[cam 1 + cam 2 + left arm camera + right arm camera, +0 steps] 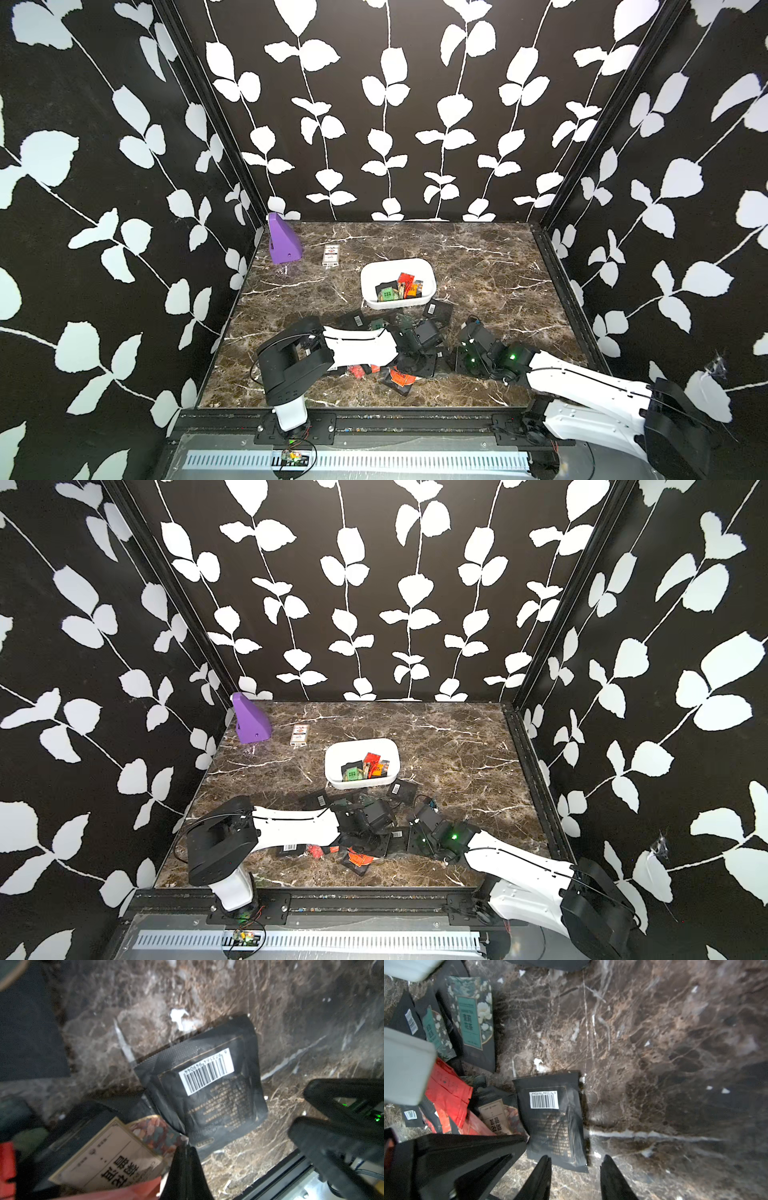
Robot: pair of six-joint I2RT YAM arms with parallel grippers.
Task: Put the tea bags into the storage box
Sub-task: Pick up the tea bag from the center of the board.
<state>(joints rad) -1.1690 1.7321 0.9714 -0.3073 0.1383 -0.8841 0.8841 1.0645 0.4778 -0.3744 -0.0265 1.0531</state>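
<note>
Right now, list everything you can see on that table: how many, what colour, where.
storage box: one, white, mid-table.
tea bags in the box: several, red, green, black; count unclear.
tea bags on the table: many, mostly black, some red or green, in front of the box, partly under the arms.
wedge block: one, purple, far corner.
packet: one, white, beside the block.
table: one, brown marble.
left gripper: black, shut, at the corner of a black bag.
right gripper: black, open, over that bag's edge.
</note>
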